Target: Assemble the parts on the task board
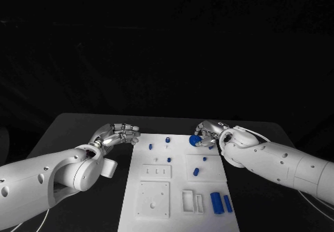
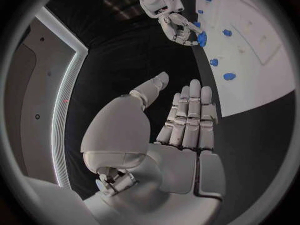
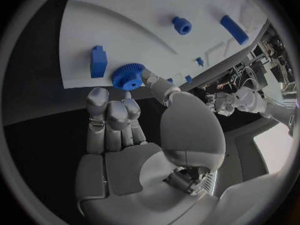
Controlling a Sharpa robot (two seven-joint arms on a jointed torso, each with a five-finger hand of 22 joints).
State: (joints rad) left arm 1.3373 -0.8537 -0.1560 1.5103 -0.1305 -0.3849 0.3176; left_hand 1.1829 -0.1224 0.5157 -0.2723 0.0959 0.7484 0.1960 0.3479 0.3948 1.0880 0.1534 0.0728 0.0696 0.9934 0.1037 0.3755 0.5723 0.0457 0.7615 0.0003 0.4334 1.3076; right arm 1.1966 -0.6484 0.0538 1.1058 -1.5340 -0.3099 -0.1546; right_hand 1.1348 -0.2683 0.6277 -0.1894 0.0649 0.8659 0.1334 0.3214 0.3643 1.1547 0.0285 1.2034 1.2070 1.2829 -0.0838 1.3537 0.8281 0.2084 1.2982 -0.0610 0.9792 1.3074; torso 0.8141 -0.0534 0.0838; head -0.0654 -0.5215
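Blue gear [image 1: 195,140], one, between right hand's open fingers.

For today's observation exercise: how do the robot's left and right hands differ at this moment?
The right hand reaches around a blue gear, not yet holding it; the left hand holds nothing. The right hand sits at the task board's far edge; the left hand hovers over black table beside the board. Both are silver on white arms.

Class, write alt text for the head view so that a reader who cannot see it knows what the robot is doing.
The right hand is about to grasp a blue gear at the far right edge of the white task board, while the left hand hovers empty beside the board's far left edge. Small blue parts, among them two blue bars, lie on the board.
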